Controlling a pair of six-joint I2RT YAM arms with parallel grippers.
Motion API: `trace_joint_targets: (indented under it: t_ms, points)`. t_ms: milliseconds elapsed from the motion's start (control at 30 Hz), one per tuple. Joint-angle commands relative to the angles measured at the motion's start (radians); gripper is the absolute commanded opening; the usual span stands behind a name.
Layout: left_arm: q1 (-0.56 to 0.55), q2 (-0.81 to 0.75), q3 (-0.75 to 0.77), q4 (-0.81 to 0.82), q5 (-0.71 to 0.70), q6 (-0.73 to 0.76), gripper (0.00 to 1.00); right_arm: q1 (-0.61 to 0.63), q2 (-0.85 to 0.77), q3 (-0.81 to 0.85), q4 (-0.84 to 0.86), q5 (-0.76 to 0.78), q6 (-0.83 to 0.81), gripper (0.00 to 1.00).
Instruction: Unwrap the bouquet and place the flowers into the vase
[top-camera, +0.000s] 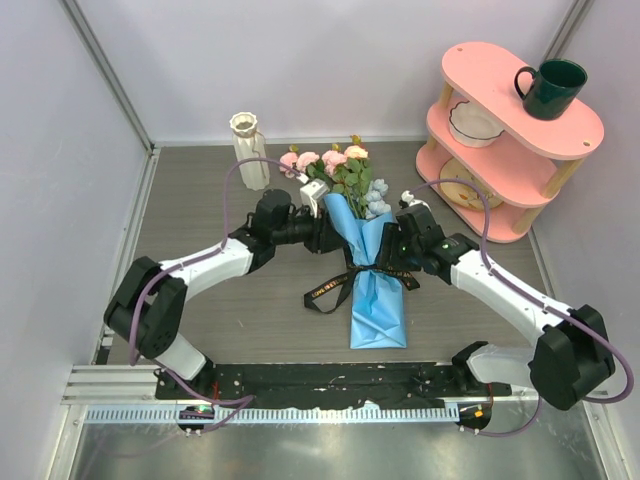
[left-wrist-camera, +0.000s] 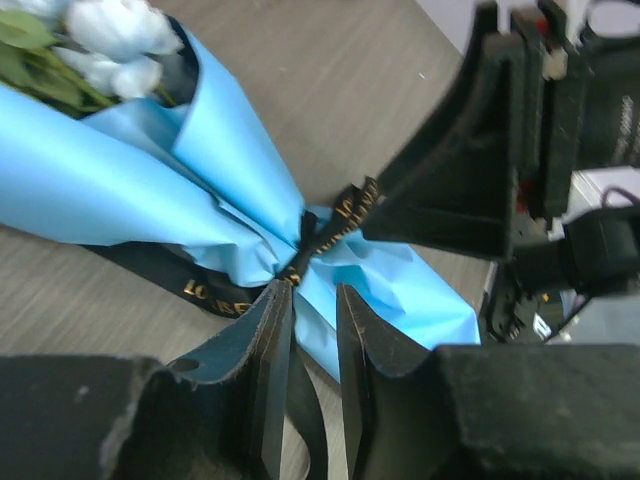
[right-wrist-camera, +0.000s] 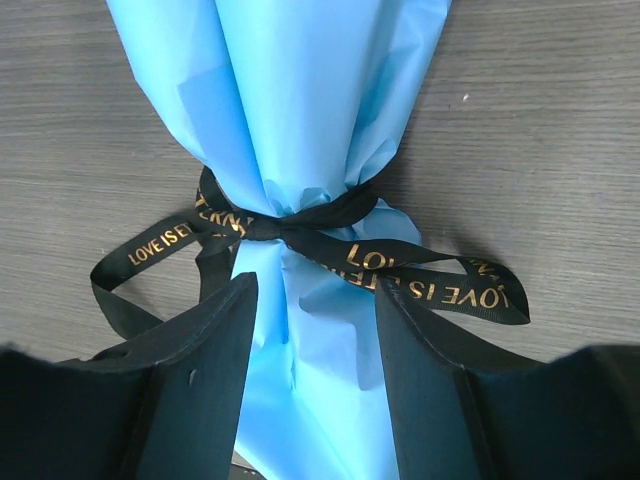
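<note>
The bouquet lies flat mid-table, its blue paper wrap (top-camera: 378, 310) (right-wrist-camera: 290, 100) (left-wrist-camera: 120, 170) tied with a black gold-lettered ribbon (top-camera: 335, 290) (right-wrist-camera: 300, 232) (left-wrist-camera: 335, 215). The flowers (top-camera: 335, 165) (left-wrist-camera: 115, 35) stick out of the far end, pointing away from the arms. The cream ribbed vase (top-camera: 250, 150) stands upright behind and to the left. My left gripper (top-camera: 335, 240) (left-wrist-camera: 312, 295) is beside the knot, its jaws a narrow gap apart with nothing between them. My right gripper (top-camera: 385, 262) (right-wrist-camera: 312, 290) stands open above the wrap near the knot.
A pink three-tier shelf (top-camera: 520, 130) stands at the back right, with a dark green mug (top-camera: 550, 88) on top and a white bowl (top-camera: 475, 122) on the middle tier. Pale walls close in the left, back and right sides.
</note>
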Motion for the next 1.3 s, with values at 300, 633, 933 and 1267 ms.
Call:
trace_joint_targets:
  t_ms: [300,633,933,1267]
  points:
    - [-0.004,0.179,0.137,-0.087,0.205,-0.091,0.34,0.005,-0.074,0.019,-0.010,0.006,-0.036,0.54]
    - [-0.052,0.168,-0.044,0.133,-0.206,-0.368,0.41,0.005,-0.055,0.003,0.016,-0.003,-0.039,0.54]
    - [-0.067,0.254,-0.062,0.252,-0.220,-0.435,0.39,0.005,-0.074,-0.017,0.024,-0.009,-0.028,0.54]
    - [-0.069,0.237,-0.064,0.199,-0.225,-0.405,0.51,0.005,-0.086,-0.032,0.016,0.000,-0.030,0.53]
